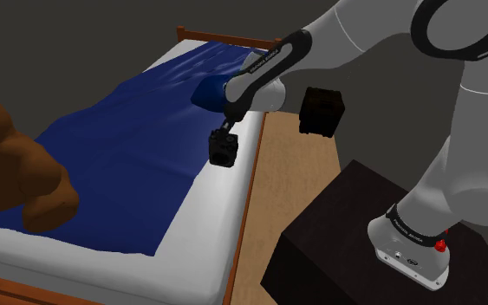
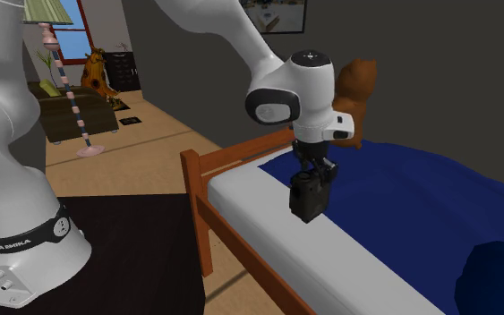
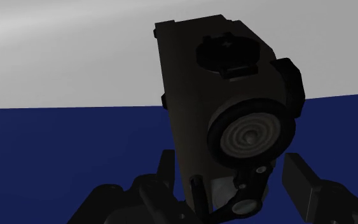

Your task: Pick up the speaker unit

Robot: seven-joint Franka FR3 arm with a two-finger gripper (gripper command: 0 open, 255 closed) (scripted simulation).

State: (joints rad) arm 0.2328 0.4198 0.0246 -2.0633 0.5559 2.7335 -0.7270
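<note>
The speaker unit (image 1: 224, 150) is a black box with a round ribbed cone on one face. It hangs tilted just above the bed's white mattress edge (image 1: 220, 217). My gripper (image 1: 224, 130) is shut on the speaker from above. From the second exterior view, the speaker (image 2: 308, 195) dangles under the gripper (image 2: 315, 172), off the sheet. Seen from the wrist, the speaker (image 3: 222, 108) sits between the fingers (image 3: 166, 173), over the line where white sheet meets blue blanket.
A blue blanket (image 1: 120, 165) covers most of the bed, with a brown teddy bear (image 1: 16, 169) on it. The wooden bed frame (image 1: 246, 204) runs beside a wood floor strip. A dark box (image 1: 322, 111) stands past my stand (image 1: 354, 238). A floor lamp (image 2: 66, 80) stands far off.
</note>
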